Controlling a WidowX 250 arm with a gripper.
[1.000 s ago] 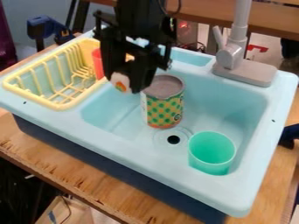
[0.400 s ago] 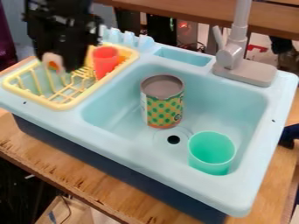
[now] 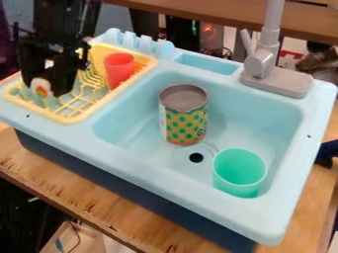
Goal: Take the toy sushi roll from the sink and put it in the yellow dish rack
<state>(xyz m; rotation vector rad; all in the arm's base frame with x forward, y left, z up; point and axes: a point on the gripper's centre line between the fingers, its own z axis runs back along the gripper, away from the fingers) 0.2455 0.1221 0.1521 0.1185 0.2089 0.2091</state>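
Observation:
At upper left, the black gripper (image 3: 50, 91) hangs low over the left part of the yellow dish rack (image 3: 76, 119). It is shut on a small white object (image 3: 41, 87) with an orange spot, which hides part of the rack's wires behind it. To the gripper's right, a red cup (image 3: 119, 70) stands inside the rack. I cannot tell whether the white object touches the rack.
In the light blue sink basin (image 3: 125, 126) a patterned can (image 3: 184, 118) stands upright, with a green cup (image 3: 239, 173) nearer the front right. A grey faucet (image 3: 261, 63) rises at the back right.
The gripper has moved left from above the basin's back left with the white object, then down to the rack. The red cup has come into fuller view; the can and green cup have stayed put.

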